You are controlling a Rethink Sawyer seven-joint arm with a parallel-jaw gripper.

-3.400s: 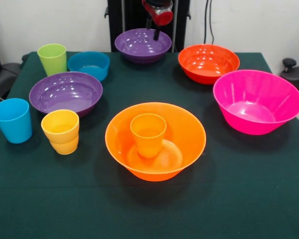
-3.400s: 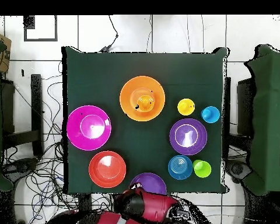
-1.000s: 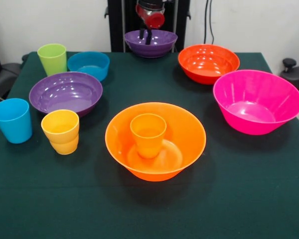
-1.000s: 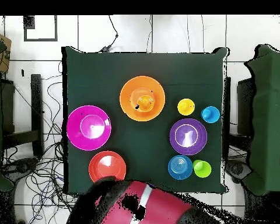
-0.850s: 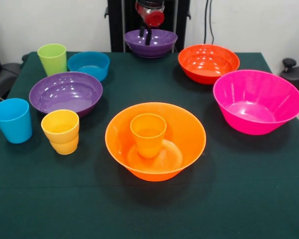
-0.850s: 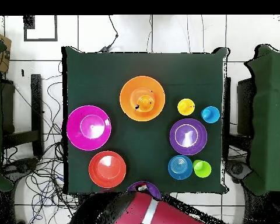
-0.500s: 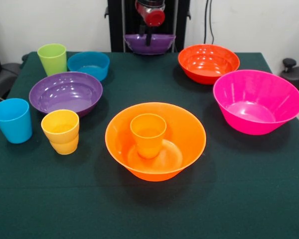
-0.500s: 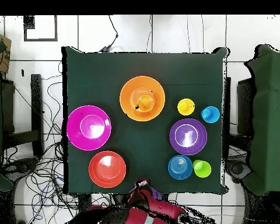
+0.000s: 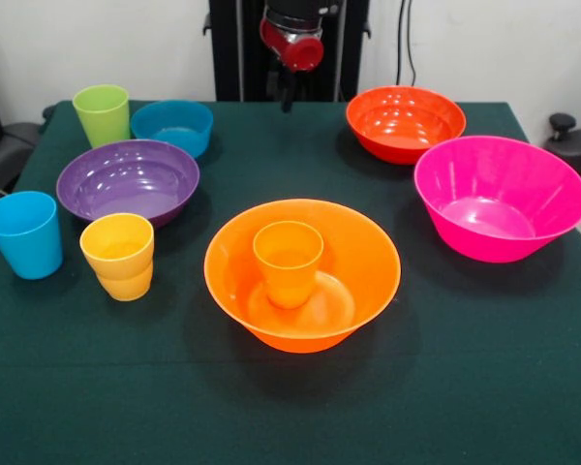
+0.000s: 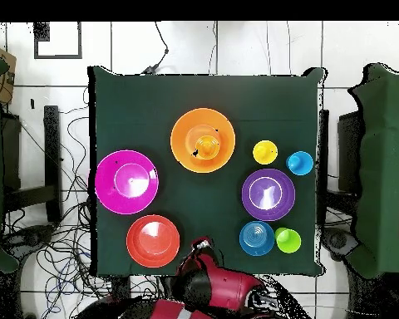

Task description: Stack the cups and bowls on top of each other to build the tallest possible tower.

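- Orange plastic forms the start of the tower: the wide orange bowl (image 9: 368,281) stands near the middle of the bench (image 9: 271,417), and the small orange cup (image 9: 289,262) stands upright inside it, mouth up.
- Nothing is seen on top of that cup, so the pile is judged to be only two pieces high.
- One purple bowl (image 9: 128,180) is seen, at the left, just beside the yellow cup (image 9: 118,256) and the blue cup (image 9: 23,233). A second purple bowl cannot be found in either view.
- At the far left the lime green cup (image 9: 102,114) and the small blue bowl (image 9: 172,126) stand side by side. The red-orange bowl (image 9: 405,122) sits at the far right, with the wide pink bowl (image 9: 499,197) nearer on the right.
- The hand (image 9: 287,97) hangs at the far edge of the bench, between the blue bowl and the red-orange bowl and well apart from the pile. Nothing is seen held in it, and whether it is spread or pressed together cannot be told. From above it shows at the bench's edge by the base (image 10: 201,247).
- The step in hand is judged to be the fetching of a next piece for the pile.
- A piece would have to be gripped by its rim, carried level over the orange cup, and set down centred on the cup's narrow mouth.
- A wide bowl on so small a seat is likely to tip if it is placed off-centre.
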